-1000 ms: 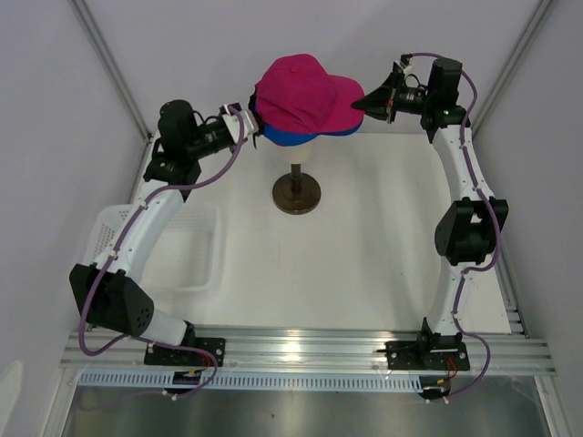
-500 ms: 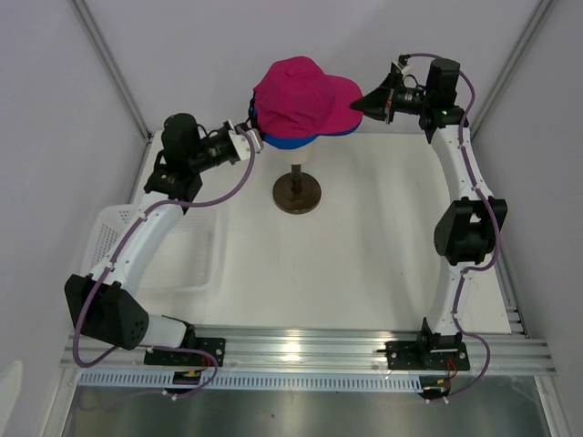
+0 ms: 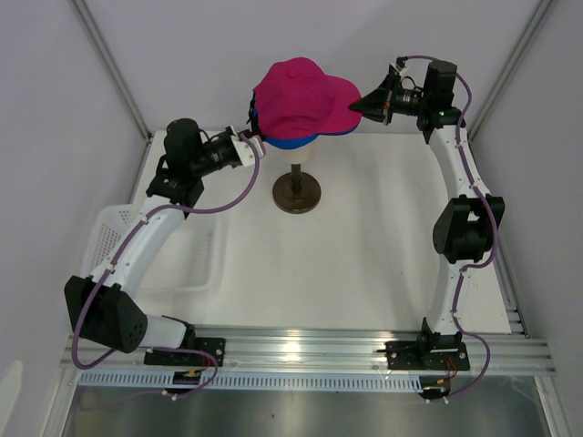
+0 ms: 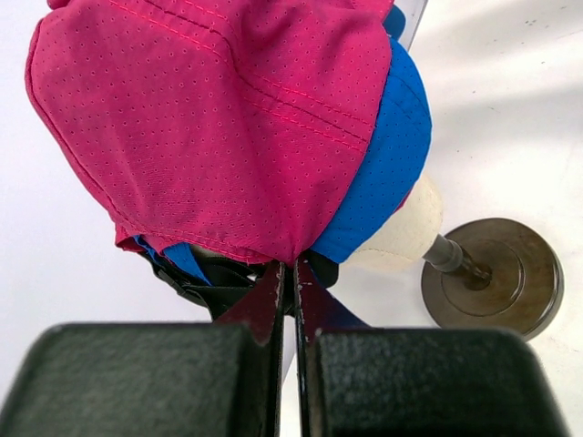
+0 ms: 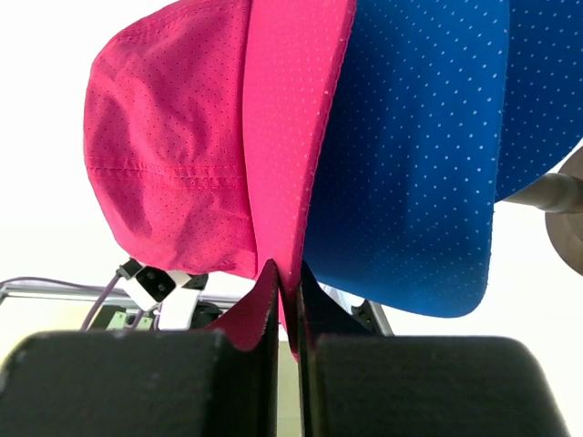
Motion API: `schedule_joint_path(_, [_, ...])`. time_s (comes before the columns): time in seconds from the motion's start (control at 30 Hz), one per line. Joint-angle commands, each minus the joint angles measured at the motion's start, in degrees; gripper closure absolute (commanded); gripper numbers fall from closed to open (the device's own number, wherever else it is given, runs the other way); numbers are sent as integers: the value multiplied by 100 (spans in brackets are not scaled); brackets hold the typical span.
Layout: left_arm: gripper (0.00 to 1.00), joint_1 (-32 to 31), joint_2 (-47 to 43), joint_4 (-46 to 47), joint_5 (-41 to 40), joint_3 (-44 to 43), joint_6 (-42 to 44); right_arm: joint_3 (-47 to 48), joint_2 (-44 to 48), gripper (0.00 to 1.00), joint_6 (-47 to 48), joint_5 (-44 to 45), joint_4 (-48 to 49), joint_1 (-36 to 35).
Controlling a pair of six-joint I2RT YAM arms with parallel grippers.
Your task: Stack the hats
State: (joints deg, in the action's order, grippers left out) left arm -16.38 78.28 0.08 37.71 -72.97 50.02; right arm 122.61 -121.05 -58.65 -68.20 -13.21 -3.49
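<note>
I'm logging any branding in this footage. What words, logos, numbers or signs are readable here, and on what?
None can be read.
The pink hat and the blue hat show plain dotted fabric, with no logo in any view.
The white basket and the metal rail carry no legible marks; anything printed there is too small to read.

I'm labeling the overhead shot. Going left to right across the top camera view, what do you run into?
white basket → left gripper → pink hat → right gripper. The mannequin stand sits under the hat, so I left it out.
</note>
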Motion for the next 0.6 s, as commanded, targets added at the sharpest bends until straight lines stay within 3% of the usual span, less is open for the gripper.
schedule_joint_path(0.0, [99,-76,118,-1071,-106,152,-132,-167,-191,93,284,563,-331,-117])
schedule_joint_path(0.07, [99,-84,91,-984,-54,38,-403,-132,-120,91,328,563,-331,-126])
schedule_joint_path(0.23, [85,-84,-102,-1106,114,-59,-730,429,11,64,1169,676,-1129,-135])
schedule_joint_path(0.27, [73,-84,-129,-1080,87,-77,-844,518,20,61,1302,738,-1462,-135])
schedule_joint_path(0.33, [69,-84,-208,-1019,-97,-121,-1037,711,90,57,1514,870,-1701,-100])
schedule_joint_path(0.37, [62,-84,-286,-1001,-167,-156,-1256,729,126,57,1628,896,-1824,-82])
schedule_joint_path(0.47, [33,-76,-532,-861,-309,-191,-1625,738,310,55,1717,888,-1790,-12])
schedule_joint_path(0.57, [19,-67,-839,-606,-423,-165,-2020,799,573,52,1708,870,-1668,58])
